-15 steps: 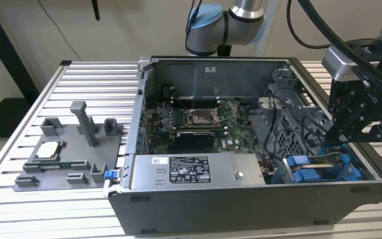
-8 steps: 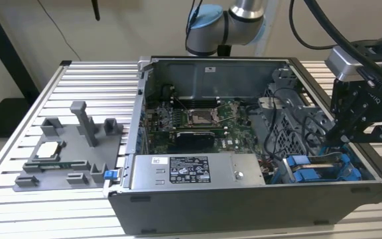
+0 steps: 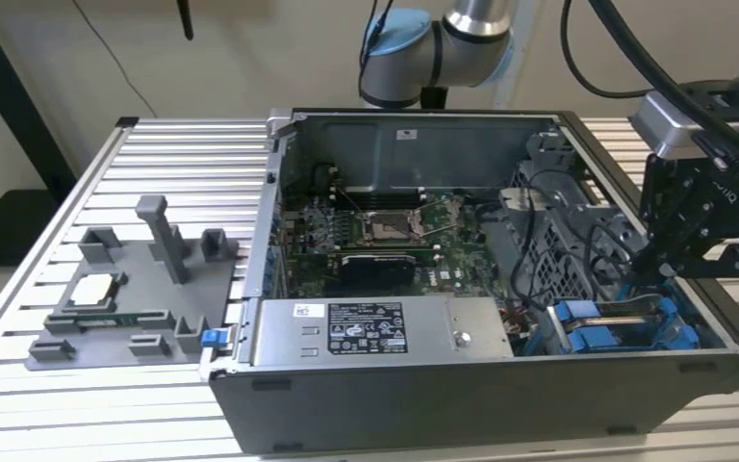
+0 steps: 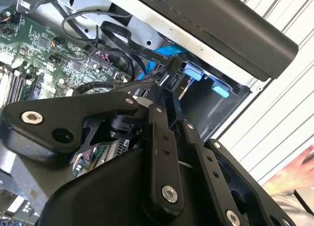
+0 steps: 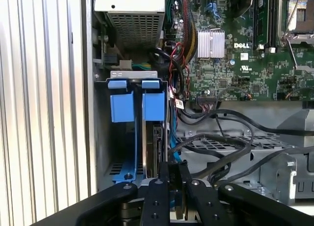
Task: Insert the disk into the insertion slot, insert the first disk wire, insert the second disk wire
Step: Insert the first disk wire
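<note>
The disk stands edge-on in the insertion slot of the grey drive cage, its blue carrier front beside the other blue carrier. In the exterior view the blue carriers sit at the case's right front corner, with my black gripper reaching down just behind them. In both wrist views my fingers stand close together at the disk's rear end. They look shut on the black plug of a blue disk wire. A bundle of black wires loops right beside it.
The open computer case lies on a slatted table, with the motherboard and power supply inside. A grey fixture with parts sits on the exterior view's left. A blurred hand shows past the case's edge.
</note>
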`<state>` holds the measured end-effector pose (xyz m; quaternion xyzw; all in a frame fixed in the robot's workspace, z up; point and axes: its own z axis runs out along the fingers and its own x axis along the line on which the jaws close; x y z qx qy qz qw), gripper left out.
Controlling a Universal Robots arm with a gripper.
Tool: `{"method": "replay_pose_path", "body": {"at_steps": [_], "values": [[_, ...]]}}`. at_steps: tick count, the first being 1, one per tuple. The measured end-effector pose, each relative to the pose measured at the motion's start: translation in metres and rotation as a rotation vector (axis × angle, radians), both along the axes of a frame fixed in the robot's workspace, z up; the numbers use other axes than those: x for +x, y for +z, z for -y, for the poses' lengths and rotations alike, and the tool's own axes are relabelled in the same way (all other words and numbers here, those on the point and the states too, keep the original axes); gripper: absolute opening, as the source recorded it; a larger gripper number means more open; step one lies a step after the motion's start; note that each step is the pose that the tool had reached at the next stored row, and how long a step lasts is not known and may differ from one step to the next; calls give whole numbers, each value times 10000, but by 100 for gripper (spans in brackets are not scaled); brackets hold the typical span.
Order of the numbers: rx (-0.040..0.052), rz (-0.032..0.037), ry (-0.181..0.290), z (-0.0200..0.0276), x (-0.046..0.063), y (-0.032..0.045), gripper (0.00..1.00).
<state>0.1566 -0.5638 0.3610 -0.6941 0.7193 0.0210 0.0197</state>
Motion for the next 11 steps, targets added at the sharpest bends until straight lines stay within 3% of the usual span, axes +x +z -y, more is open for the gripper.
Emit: {"method": "replay_pose_path", "body": {"at_steps": [11], "values": [[-25, -5, -2, 0, 0, -36, 0]]}}
